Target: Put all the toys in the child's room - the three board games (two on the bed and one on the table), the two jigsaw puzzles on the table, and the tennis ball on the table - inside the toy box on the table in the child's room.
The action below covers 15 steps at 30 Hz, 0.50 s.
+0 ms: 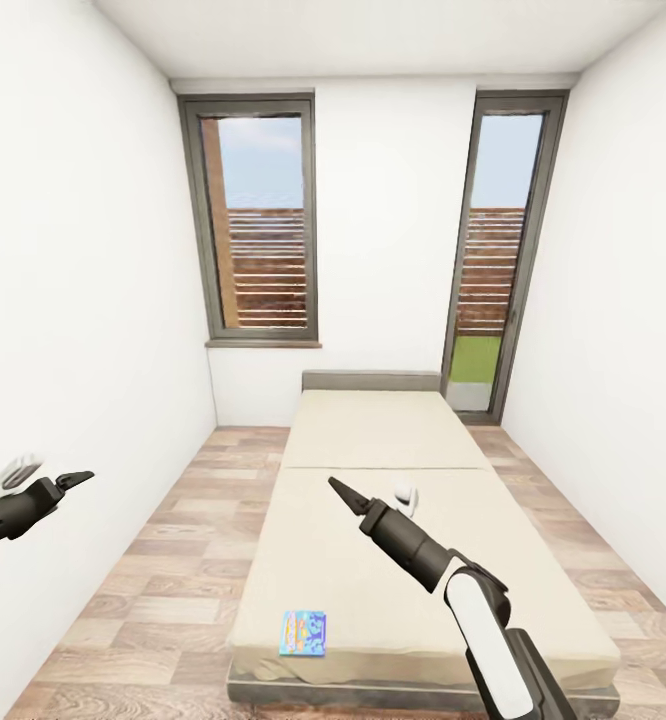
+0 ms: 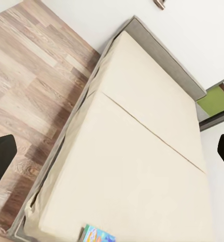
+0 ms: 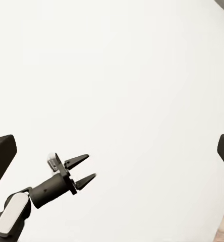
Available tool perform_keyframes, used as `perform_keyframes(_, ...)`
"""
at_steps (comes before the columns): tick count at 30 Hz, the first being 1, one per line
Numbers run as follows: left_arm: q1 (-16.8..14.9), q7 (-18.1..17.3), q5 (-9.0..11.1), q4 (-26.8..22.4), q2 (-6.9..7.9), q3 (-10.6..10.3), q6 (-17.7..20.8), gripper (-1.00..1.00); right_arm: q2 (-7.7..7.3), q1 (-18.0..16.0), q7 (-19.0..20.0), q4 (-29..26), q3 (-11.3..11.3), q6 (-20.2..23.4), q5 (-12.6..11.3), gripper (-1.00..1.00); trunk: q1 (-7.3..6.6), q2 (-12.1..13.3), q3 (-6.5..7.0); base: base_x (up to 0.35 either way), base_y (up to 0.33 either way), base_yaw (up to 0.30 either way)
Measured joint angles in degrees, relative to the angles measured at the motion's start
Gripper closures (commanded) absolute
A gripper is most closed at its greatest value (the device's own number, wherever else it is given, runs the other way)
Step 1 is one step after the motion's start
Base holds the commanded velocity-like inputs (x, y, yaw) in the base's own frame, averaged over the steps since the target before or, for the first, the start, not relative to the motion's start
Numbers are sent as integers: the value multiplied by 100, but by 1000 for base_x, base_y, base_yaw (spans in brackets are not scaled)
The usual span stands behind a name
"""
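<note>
1 board game (image 1: 303, 633) lies unpicked on the bed (image 1: 393, 560); both grippers, left (image 1: 76, 479) and right (image 1: 339, 490), have empty, parted fingers.

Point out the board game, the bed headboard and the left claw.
board game (image 1: 303, 633), head view, middle of its blue cover.
bed headboard (image 1: 371, 381), head view, middle of its grey face.
left claw (image 3: 84, 169), right wrist view, between its fingertips.

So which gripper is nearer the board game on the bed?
Right. The right gripper hangs over the bed, up-bed from the board game; the left gripper is off over the floor beside the bed.
</note>
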Motion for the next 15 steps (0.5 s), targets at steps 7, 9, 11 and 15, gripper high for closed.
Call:
perform_keyframes(7,4,1,-1,-2,-1,0,-3,-100,1,0,-259,75,-10,32,-34,-100,-1,0,0,-21,7,0)
perform_keyframes(9,4,1,-1,-3,-1,0,-3,-100,1,0,-321,84,-14,41,-42,-100,-1,0,0,-6,2,0)
perform_keyframes(11,3,1,-1,-2,-1,0,-2,-100,2,0,-380,91,-17,52,-53,-100,-1,0,0,-4,1,0)
perform_keyframes(15,4,1,-1,0,-6,0,-1,-100,-3,0,-475,96,-35,80,-115,-100,-1,0,0,-2,1,0)
